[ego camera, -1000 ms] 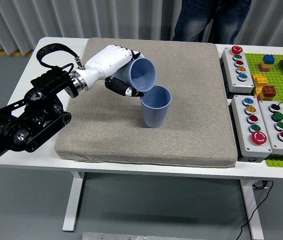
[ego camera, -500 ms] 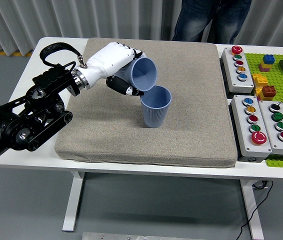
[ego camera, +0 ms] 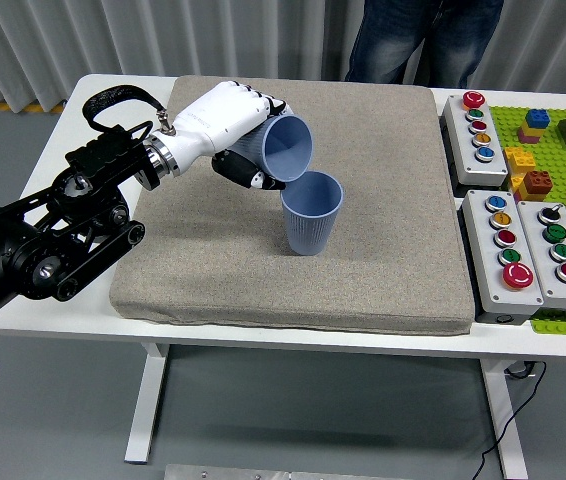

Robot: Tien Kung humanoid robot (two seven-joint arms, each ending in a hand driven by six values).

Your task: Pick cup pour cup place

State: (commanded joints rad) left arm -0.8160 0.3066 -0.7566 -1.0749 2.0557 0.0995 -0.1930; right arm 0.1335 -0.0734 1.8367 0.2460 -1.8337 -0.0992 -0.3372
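Table (ego camera: 83,140), white, carries a grey-beige mat (ego camera: 363,270) across its middle. At the right edge lie three button boxes (ego camera: 515,252) and a green brick plate (ego camera: 563,150) with coloured bricks. At the far side stands a person (ego camera: 418,40) in jeans. The left hand (ego camera: 225,128) — white, on a black arm — is wrapped around a blue cup (ego camera: 281,150) tipped on its side, mouth facing forward and down. That rim hangs just over a second blue cup (ego camera: 311,213) — upright on the mat.
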